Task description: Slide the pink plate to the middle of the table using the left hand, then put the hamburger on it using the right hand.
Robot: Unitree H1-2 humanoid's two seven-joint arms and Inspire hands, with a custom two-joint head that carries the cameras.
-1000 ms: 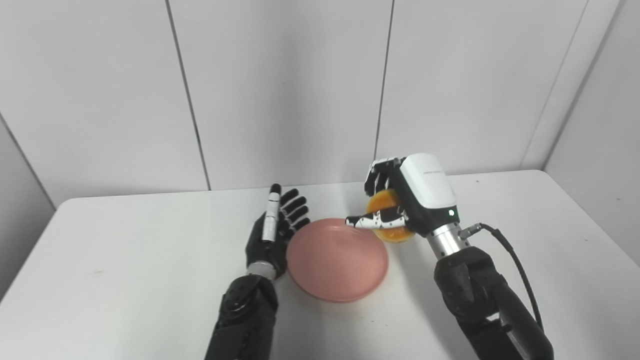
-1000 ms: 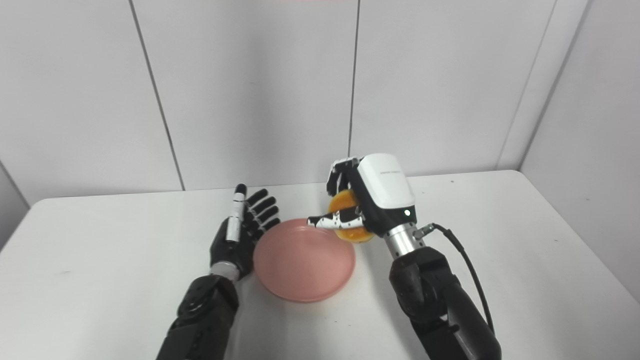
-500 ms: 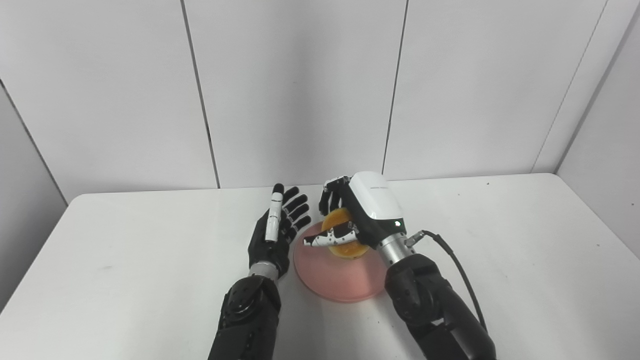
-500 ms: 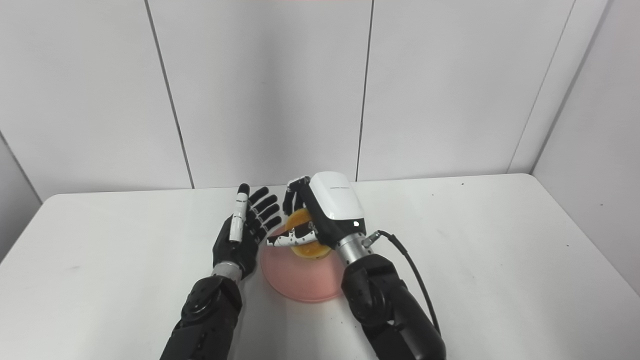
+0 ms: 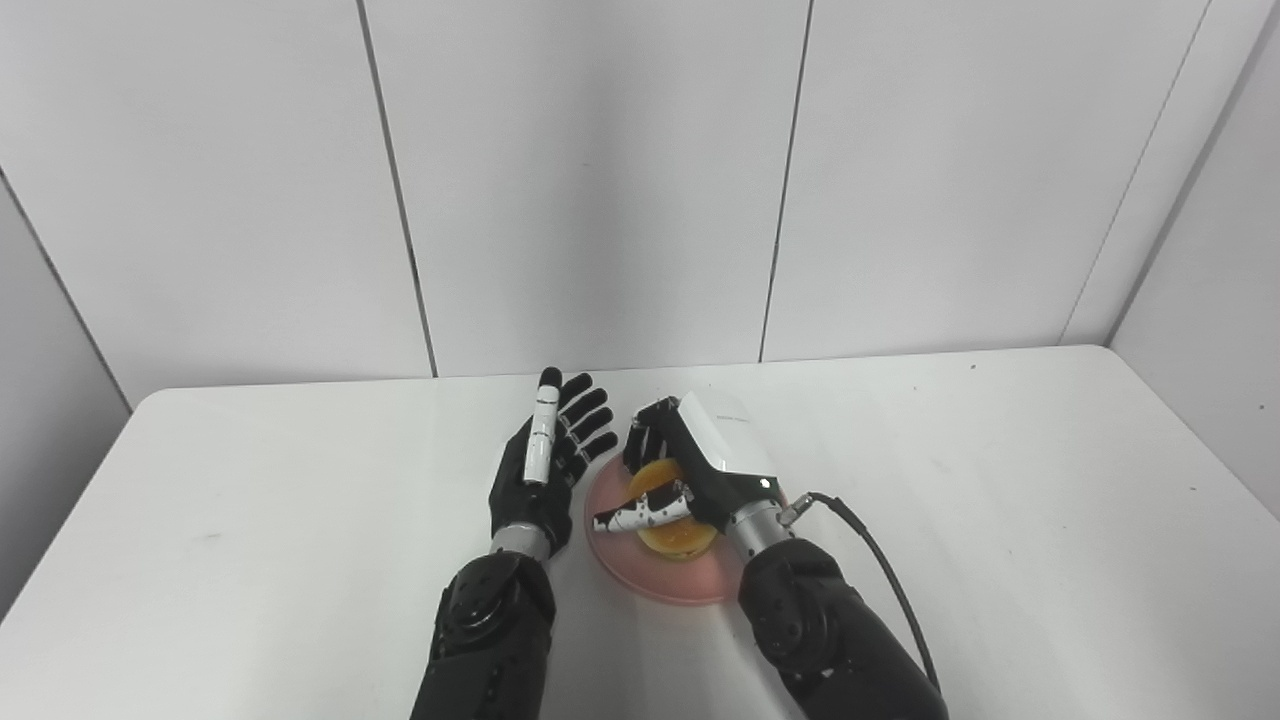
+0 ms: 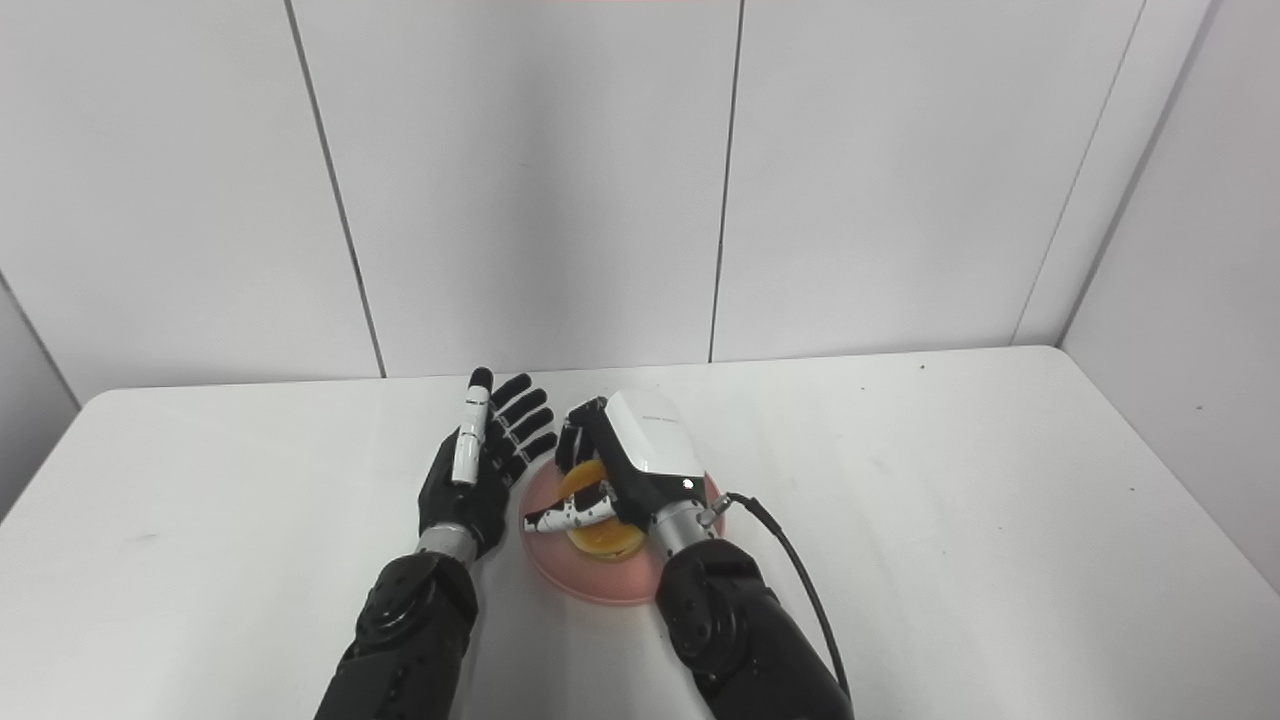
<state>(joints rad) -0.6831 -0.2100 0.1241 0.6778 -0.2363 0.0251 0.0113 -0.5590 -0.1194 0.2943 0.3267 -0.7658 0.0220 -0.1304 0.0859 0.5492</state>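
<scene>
Right robot hand [image 5: 690, 480] is wrapped around the hamburger [image 5: 672, 532], fingers over the far side of the bun and thumb across the near side, holding it low over the pink plate [image 5: 640, 575]; can't tell whether the bun bottom is touching the plate. Left robot hand [image 5: 548, 465] is empty, fingers spread and palm turned toward the plate, just beside the plate's left rim, on or just above the white surface [image 5: 1000, 520]. Plate sits about mid-surface. My read on handling: the burger looks small and light, probably a toy; if soft it'll squash under a hard squeeze, if plastic the glossy bun could slip, so grip the sides across the bun's width with moderate force. Layers may shift if tilted, so keep it level. The plate looks rigid and smooth and would likely slide on a nudge to the rim. Views: the left eye view shows more of the near plate rim between the two forearms; the right eye view [image 6: 640, 470] shows more of the fingers curled over the bun's far edge and the gap to the left robot hand.
</scene>
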